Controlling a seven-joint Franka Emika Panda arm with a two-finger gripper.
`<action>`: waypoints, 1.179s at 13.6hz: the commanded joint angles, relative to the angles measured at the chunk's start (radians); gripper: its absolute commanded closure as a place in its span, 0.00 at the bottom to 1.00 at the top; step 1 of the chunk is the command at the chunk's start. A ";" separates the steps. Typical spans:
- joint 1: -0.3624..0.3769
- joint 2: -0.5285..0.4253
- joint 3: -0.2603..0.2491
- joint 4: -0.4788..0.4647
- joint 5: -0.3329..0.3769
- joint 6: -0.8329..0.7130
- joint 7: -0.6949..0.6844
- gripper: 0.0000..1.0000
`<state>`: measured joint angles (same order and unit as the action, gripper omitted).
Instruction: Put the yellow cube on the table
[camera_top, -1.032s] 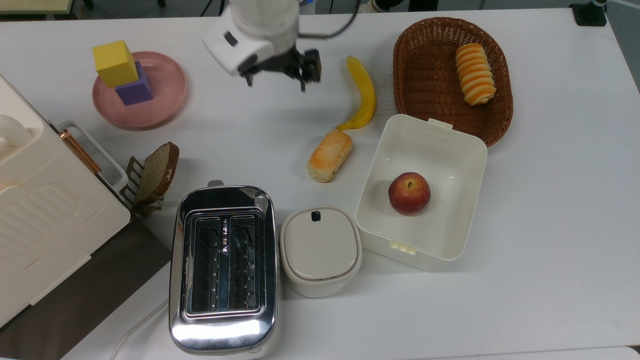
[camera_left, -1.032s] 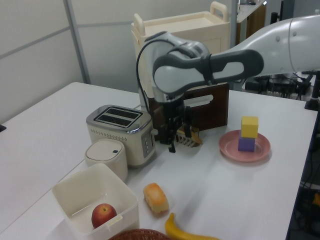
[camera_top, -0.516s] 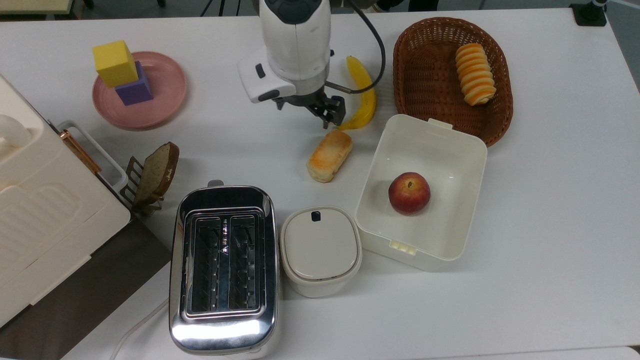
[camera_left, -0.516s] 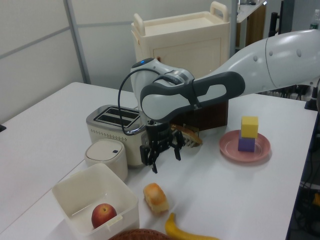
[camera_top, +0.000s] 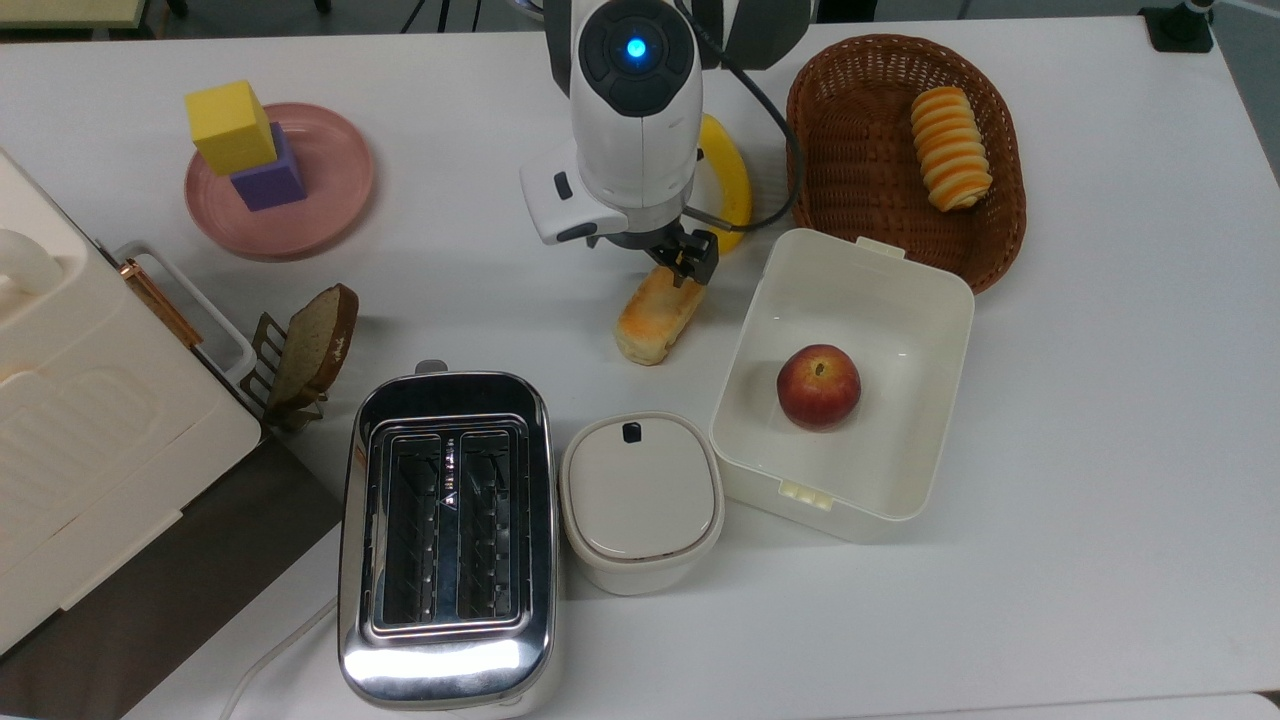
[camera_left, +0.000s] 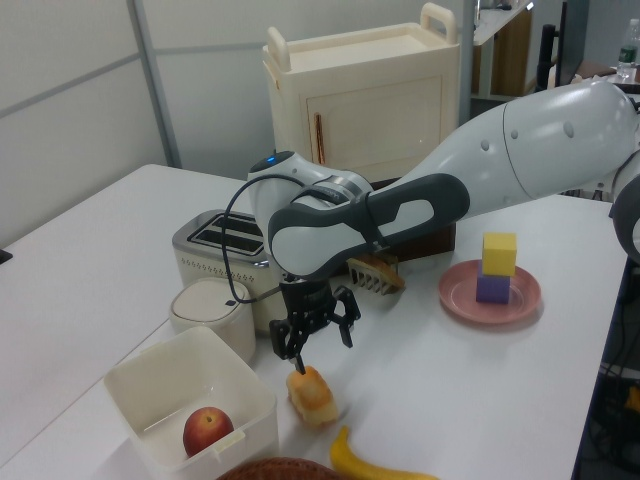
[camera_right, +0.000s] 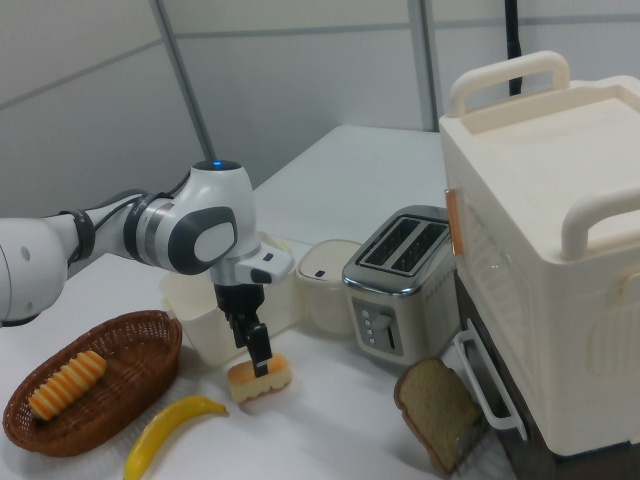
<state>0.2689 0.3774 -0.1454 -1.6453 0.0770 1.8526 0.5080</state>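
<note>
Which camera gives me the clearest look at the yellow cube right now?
The top view: the yellow cube sits unobstructed on the purple cube on the pink plate. The left view shows the same stack, farther off.

Even, bright overhead light floods the white table (camera_top: 1100, 450); soft shadows pool beneath objects. Glare streaks the chrome toaster (camera_top: 447, 535) toward six o'clock. Focus stays sharp, edges undistorted.

toaster (camera_top: 447, 540): glossy metal; basket (camera_top: 865, 140): woven wicker; yellow cube (camera_top: 230, 126): matt; table (camera_top: 1100, 450): smooth matt white
</note>
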 joint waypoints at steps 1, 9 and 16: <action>-0.035 -0.087 -0.040 -0.005 -0.072 -0.094 -0.321 0.00; -0.324 -0.160 -0.048 -0.005 -0.261 -0.136 -0.898 0.00; -0.487 -0.170 -0.048 -0.089 -0.260 -0.128 -1.147 0.00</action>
<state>-0.1891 0.2418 -0.1991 -1.6468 -0.1726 1.7301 -0.5752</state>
